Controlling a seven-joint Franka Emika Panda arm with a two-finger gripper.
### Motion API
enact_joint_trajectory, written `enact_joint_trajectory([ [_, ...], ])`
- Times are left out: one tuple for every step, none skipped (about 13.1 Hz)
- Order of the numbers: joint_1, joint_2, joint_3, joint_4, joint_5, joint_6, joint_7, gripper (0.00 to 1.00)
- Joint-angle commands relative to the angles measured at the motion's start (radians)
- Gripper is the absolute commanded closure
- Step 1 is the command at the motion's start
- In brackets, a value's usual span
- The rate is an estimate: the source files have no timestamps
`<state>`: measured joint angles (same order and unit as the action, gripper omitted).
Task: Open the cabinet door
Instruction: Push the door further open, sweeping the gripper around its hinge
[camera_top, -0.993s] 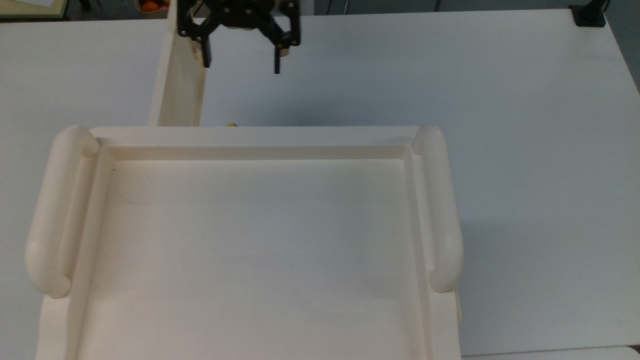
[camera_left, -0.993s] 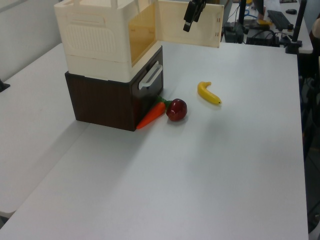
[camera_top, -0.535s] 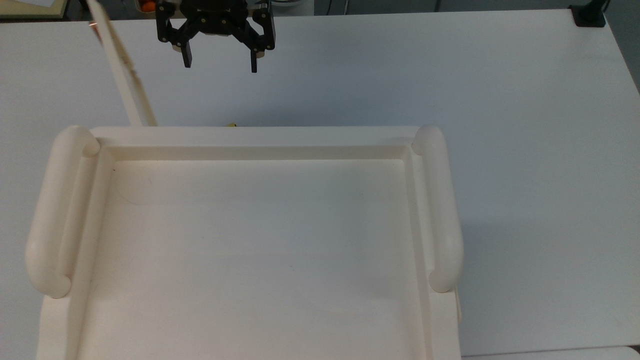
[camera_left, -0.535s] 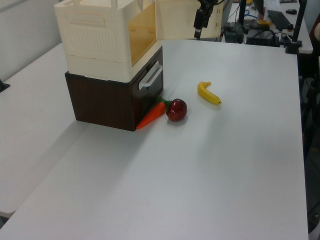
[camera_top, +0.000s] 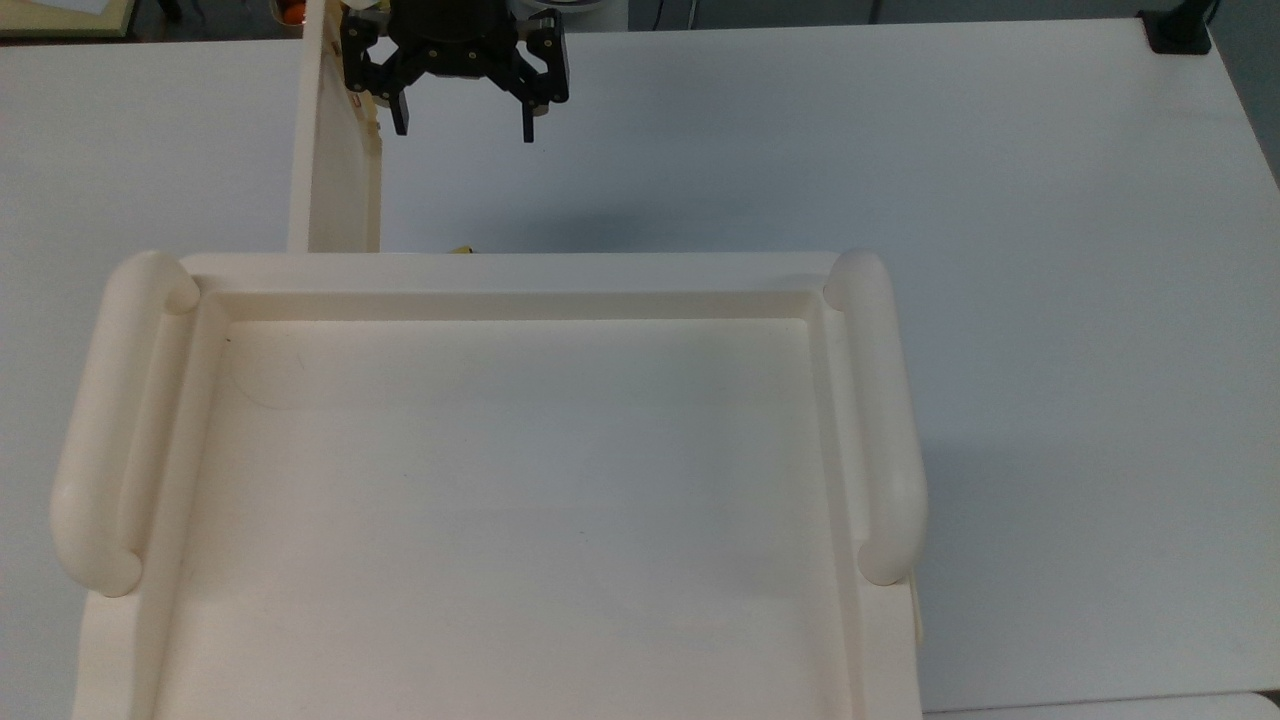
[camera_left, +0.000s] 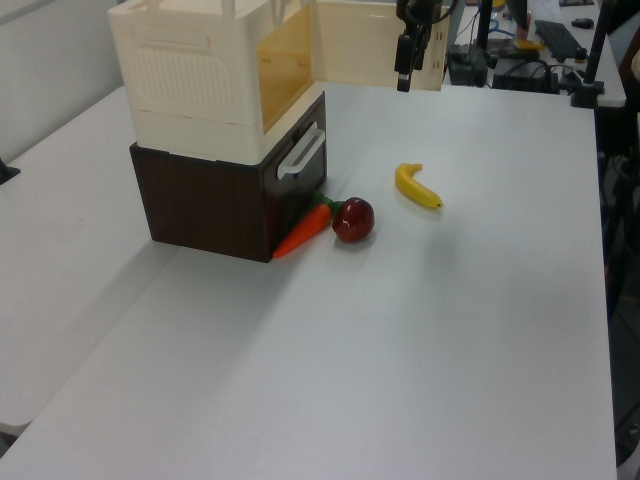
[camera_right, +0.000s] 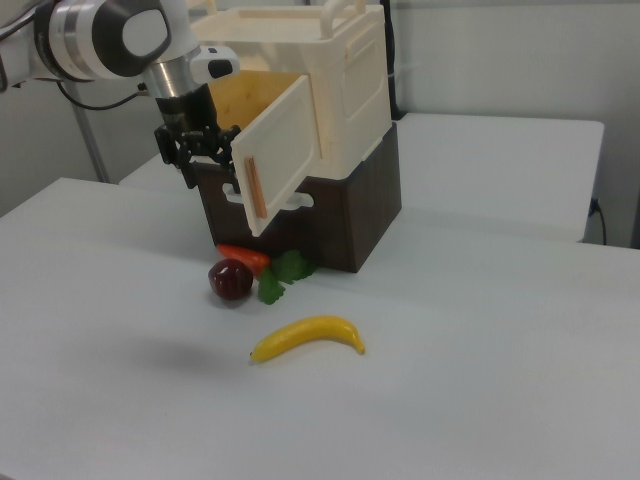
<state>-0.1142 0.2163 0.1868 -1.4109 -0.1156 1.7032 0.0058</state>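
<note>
Cabinet door (camera_top: 335, 150) swung out, gripper (camera_top: 462, 128) free beside it.

We see the door standing roughly square to the front of the cabinet (camera_top: 500, 480), reaching toward 12 o'clock in the top view from the cabinet's 11 o'clock corner; the gripper hangs at the door's free end, fingers spread wide and holding nothing. We judge the opening step essentially done; any next move calls only for retreat, or a further nudge on the panel's inner face. In the right view the banana (camera_right: 308, 337), apple (camera_right: 230, 279) and carrot (camera_right: 243, 256) lie below the door, at 5 to 6 o'clock from the gripper. The table (camera_top: 900, 150) toward 3 o'clock in the top view offers open room.
</note>
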Motion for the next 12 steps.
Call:
enact_joint_trajectory([
  [0.008,-0.049,-0.006,-0.023,0.059,-0.062,-0.006,0.0],
  [0.028,-0.067,-0.01,-0.04,0.063,-0.071,0.02,0.0],
  [0.05,-0.083,-0.023,-0.057,0.062,-0.074,0.043,0.0],
  [0.073,-0.098,-0.039,-0.084,0.062,-0.071,0.062,0.0],
  [0.094,-0.119,-0.058,-0.117,0.059,-0.065,0.065,0.0],
  [0.094,-0.13,-0.066,-0.126,0.06,-0.068,0.065,0.0],
  [0.1,-0.147,-0.078,-0.135,0.06,-0.071,0.065,0.0],
  [0.116,-0.161,-0.099,-0.146,0.06,-0.073,0.063,0.0],
  [0.14,-0.178,-0.131,-0.16,0.06,-0.076,0.062,0.0],
  [0.177,-0.192,-0.174,-0.168,0.062,-0.076,0.066,0.0],
  [0.182,-0.196,-0.185,-0.166,0.062,-0.088,0.068,0.0],
  [0.177,-0.198,-0.185,-0.163,0.062,-0.1,0.066,0.0],
])
